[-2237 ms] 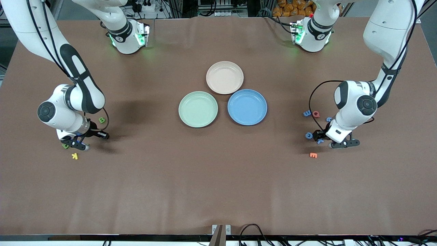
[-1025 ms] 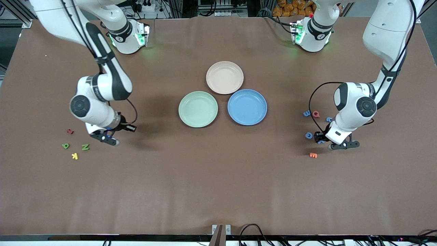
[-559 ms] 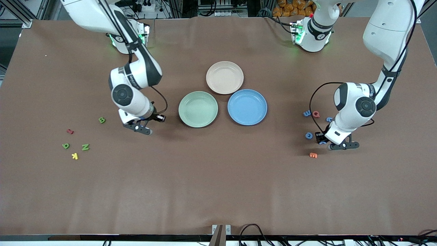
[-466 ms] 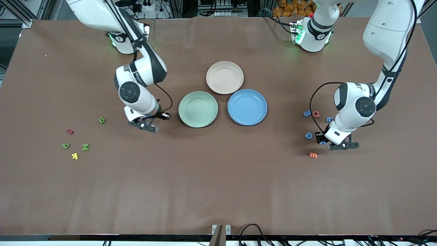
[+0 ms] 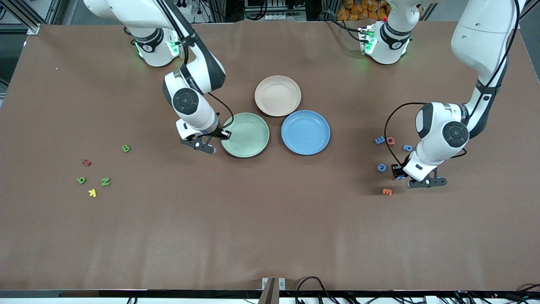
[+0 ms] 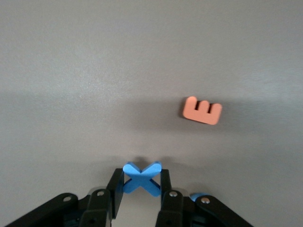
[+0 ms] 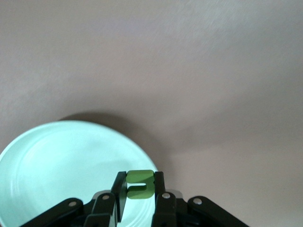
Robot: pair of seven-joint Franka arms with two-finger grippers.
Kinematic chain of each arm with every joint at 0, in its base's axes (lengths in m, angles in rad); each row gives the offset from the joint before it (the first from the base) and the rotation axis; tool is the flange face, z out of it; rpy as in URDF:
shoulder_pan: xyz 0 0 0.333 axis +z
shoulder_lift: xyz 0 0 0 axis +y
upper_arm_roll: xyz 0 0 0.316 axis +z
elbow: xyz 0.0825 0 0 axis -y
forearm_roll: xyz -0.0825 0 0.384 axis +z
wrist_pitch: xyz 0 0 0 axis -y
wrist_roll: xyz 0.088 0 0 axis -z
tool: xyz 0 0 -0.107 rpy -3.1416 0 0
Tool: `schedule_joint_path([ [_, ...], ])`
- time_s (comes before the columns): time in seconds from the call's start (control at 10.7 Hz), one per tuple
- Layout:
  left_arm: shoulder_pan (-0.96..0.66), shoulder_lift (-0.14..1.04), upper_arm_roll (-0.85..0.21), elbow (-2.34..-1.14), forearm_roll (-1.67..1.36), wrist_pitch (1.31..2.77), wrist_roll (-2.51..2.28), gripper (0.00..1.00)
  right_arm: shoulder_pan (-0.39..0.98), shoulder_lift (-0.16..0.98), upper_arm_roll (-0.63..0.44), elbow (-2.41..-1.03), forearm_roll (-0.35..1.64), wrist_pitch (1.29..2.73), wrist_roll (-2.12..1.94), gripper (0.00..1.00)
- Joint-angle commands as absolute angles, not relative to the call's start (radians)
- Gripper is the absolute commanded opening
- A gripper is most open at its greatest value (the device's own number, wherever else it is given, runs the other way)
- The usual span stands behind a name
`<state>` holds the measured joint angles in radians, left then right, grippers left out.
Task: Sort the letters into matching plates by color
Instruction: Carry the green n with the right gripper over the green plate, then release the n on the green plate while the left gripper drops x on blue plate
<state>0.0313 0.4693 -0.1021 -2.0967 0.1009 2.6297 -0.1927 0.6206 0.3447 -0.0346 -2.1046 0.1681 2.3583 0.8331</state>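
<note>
My right gripper (image 5: 205, 146) is shut on a small green letter (image 7: 140, 184). It hangs over the rim of the mint green plate (image 5: 249, 133), on the side toward the right arm's end of the table. The blue plate (image 5: 305, 132) sits beside the green one. My left gripper (image 5: 421, 182) is shut on a blue X-shaped letter (image 6: 142, 178), low over the table among the letters at the left arm's end. An orange E (image 6: 202, 110) lies close by on the table (image 5: 387, 191).
A beige plate (image 5: 277, 96) lies farther from the camera, touching both other plates. Blue letters (image 5: 381, 167) and a red one (image 5: 391, 141) lie near the left gripper. At the right arm's end lie a green B (image 5: 125, 148), a green N (image 5: 105, 181), a yellow K (image 5: 92, 193) and a red letter (image 5: 86, 162).
The right arm has carried the green letter from the letters at its end of the table to the green plate's rim. The left gripper has stayed by the blue letters, shifting only slightly.
</note>
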Motion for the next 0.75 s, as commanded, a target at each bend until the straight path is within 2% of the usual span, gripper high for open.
schedule_joint_path([
  [0.0, -0.011, 0.375, -0.109, -2.086, 0.130, 2.505, -0.225, 0.00, 0.684, 0.389, -0.043, -2.045, 0.222, 2.347, 0.896, 0.07],
  [0.28, -0.107, 0.339, -0.112, -2.085, 0.132, 2.438, -0.360, 0.00, 0.727, 0.431, -0.040, -2.000, 0.224, 2.347, 0.962, 0.08],
  [0.37, -0.138, 0.330, -0.112, -2.085, 0.132, 2.421, -0.400, 0.00, 0.727, 0.431, -0.040, -2.000, 0.224, 2.347, 0.963, 0.57],
  [0.47, -0.176, 0.322, -0.112, -2.086, 0.132, 2.399, -0.452, 0.00, 0.729, 0.431, -0.040, -2.002, 0.218, 2.347, 0.951, 1.00],
  [0.65, -0.265, 0.308, -0.112, -2.086, 0.132, 2.352, -0.581, 0.00, 0.721, 0.430, -0.041, -2.002, 0.210, 2.345, 0.927, 1.00],
])
